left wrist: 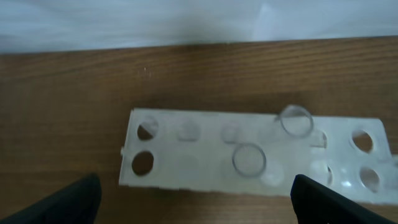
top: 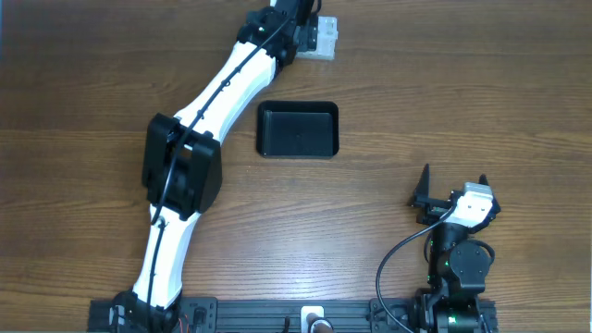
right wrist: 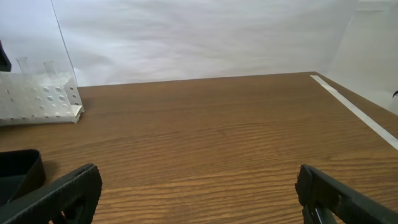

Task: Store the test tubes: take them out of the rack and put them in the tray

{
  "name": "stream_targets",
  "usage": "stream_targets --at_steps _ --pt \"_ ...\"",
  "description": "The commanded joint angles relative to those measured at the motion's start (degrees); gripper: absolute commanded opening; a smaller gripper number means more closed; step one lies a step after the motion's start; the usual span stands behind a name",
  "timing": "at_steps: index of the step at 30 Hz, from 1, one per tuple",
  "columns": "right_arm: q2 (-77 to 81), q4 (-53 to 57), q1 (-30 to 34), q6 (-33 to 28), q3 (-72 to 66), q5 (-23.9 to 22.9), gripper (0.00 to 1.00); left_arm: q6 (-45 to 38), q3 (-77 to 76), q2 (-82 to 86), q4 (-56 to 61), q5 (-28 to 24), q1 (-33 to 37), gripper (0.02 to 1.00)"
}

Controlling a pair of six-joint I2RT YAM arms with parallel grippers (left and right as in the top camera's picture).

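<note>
A white test tube rack [left wrist: 205, 155] stands at the table's far edge, and shows in the top view as the rack [top: 322, 37]. Two clear tubes stand in it, their rims at one tube [left wrist: 295, 120] and the other tube [left wrist: 249, 160]. My left gripper [left wrist: 199, 205] hovers open above the rack, holding nothing. The black tray [top: 298, 129] lies mid-table, nearer than the rack. My right gripper [top: 453, 180] rests open near its base, far from both. In the right wrist view the rack [right wrist: 37, 96] with its tubes [right wrist: 48, 67] stands far off, beyond the right gripper [right wrist: 199, 199].
The left arm [top: 213, 102] stretches diagonally across the table's left half, beside the tray. A white backdrop [right wrist: 199, 37] rises behind the table's far edge. A pale tape strip [right wrist: 354, 109] runs along the table's right side. Bare wood [top: 462, 92] lies right of the tray.
</note>
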State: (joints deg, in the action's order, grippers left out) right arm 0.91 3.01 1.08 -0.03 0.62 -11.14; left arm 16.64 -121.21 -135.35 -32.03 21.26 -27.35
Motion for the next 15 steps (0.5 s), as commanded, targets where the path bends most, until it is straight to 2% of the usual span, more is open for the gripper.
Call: stream_targets --at_steps 1,11,15 --pt "-0.57 0.04 0.00 0.20 -0.33 -0.55 0.991 -2.99 -7.15 -4.90 0.22 -0.61 0.81 0.972" --pt "-0.57 0.04 0.00 0.20 -0.33 -0.55 0.991 -2.97 -11.56 -9.03 0.15 -2.27 1.75 0.954" --pt "-0.57 0.04 0.00 0.20 -0.33 -0.55 0.993 -2.97 -11.56 -9.03 0.15 -2.51 1.75 0.886"
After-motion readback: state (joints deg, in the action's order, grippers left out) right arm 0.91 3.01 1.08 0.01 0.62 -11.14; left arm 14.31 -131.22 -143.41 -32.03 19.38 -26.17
